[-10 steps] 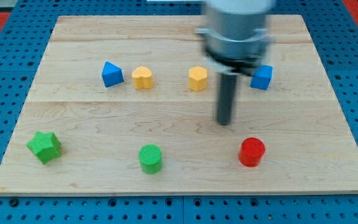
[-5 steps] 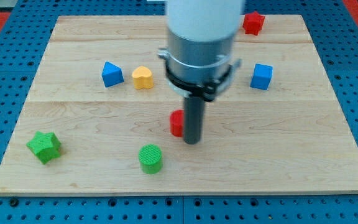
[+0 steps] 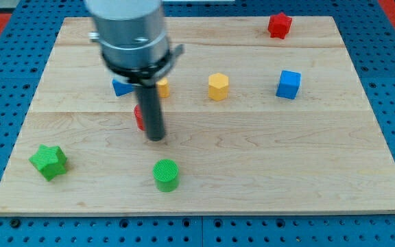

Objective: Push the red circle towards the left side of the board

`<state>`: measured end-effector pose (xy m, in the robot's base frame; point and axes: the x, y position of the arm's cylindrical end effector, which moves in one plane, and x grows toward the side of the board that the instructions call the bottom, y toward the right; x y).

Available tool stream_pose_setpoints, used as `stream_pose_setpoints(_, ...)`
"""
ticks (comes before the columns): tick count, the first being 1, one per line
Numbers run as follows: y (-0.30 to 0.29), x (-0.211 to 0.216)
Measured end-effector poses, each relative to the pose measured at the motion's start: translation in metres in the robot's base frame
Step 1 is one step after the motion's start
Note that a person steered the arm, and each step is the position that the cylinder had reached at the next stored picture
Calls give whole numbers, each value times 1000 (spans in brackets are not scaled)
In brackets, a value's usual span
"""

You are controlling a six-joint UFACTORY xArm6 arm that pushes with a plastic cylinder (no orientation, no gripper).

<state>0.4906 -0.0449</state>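
The red circle [image 3: 138, 117] lies left of the board's middle, mostly hidden behind my rod; only its left edge shows. My tip [image 3: 156, 138] rests on the board right against the red circle's right side. The arm's grey body covers the area above it, with the blue block [image 3: 120, 87] and a yellow block [image 3: 162, 88] peeking out on either side of it.
A yellow hexagon-like block [image 3: 218, 87] and a blue cube [image 3: 289, 84] sit to the right. A red star [image 3: 279, 25] is at the top right. A green star [image 3: 49, 162] is at the bottom left and a green cylinder [image 3: 166, 174] sits below my tip.
My tip has moved left across the board, pushing the red circle from the lower right to left of the middle.
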Motion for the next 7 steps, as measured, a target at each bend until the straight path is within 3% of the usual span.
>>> stream_pose_setpoints(1, 32, -21)
stream_pose_setpoints(2, 5, -50)
stream_pose_setpoints(3, -41, -48)
stream_pose_setpoints(4, -31, -44)
stream_pose_setpoints(5, 15, -30)
stream_pose_setpoints(7, -104, -27)
